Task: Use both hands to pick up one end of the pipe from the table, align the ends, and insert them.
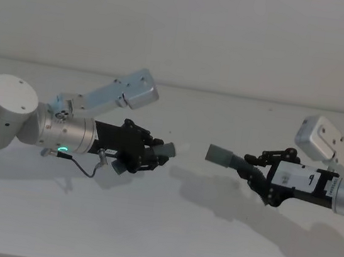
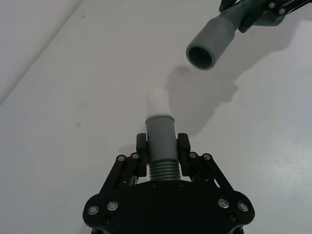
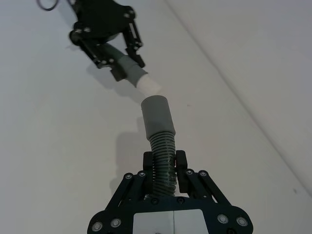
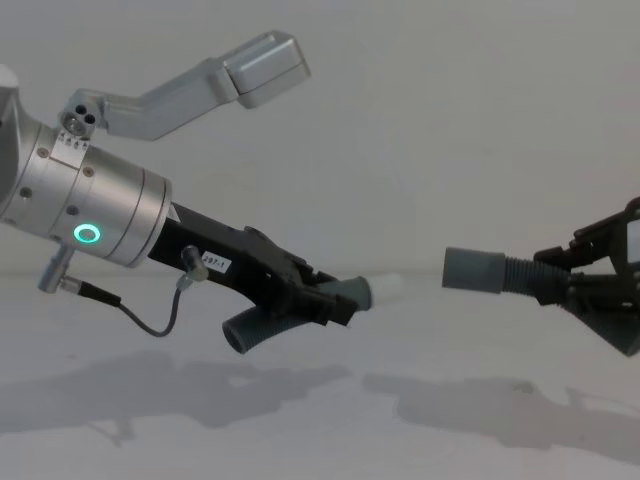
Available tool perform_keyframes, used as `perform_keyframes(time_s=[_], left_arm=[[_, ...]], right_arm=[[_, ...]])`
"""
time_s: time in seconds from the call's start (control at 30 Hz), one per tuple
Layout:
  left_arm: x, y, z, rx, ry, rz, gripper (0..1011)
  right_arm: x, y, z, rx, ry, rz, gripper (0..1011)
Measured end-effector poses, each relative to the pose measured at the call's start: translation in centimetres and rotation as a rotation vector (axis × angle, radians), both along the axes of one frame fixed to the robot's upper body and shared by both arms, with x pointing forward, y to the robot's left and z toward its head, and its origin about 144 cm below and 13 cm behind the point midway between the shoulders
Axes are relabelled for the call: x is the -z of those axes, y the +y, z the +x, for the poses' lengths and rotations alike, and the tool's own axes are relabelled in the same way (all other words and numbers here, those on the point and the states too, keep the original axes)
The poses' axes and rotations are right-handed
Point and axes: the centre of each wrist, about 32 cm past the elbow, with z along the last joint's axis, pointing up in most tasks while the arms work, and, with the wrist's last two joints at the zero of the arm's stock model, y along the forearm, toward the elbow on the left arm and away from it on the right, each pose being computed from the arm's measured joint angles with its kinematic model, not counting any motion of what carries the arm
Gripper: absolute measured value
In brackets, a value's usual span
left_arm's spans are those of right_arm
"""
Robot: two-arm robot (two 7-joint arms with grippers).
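White table (image 1: pixel 144 245) below, pale wall behind, and both hose pieces are up off the surface, their shadows lying on it underneath. On the left, the white-tipped hose piece (image 1: pixel 166 150) points towards the middle, its white tip (image 2: pixel 157 101) sticking out past a grey cuff (image 2: pixel 161 134). Its tail end (image 4: pixel 245 333) curves down below the gripper in the chest view. Facing it from the right, the plain grey hose piece (image 1: pixel 231 160) leads with its plain cuff (image 3: pixel 157 117), open mouth turned towards the white tip. There's a gap between the two ends: near, not touching, nothing inserted. The chest view has the plain cuff sitting a shade higher than the tip, and from the left wrist view the mouth is off the tip's line, not square on.

Left gripper (image 2: pixel 162 145): fingers closed in on the hose right where cuff meets ribs, one pad on each side, a firm hold. Right gripper (image 3: pixel 165 160): fingers clamped on the ribbed part just behind the plain cuff. Behind the left gripper comes the silver wrist (image 4: pixel 100 200), green ring (image 4: pixel 87 235) glowing. The left arm reaches in from the left edge, the right arm from the right edge
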Motion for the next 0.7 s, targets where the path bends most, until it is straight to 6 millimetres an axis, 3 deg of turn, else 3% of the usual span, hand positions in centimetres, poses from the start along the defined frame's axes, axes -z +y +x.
perform_keyframes(time_s=[0.7], left_arm=[[-0.79, -0.36, 0.04, 0.138, -0.002, 0.059, 360]], right_arm=[[-0.25, -0.73, -0.08, -0.124, 0.029, -0.066, 274]])
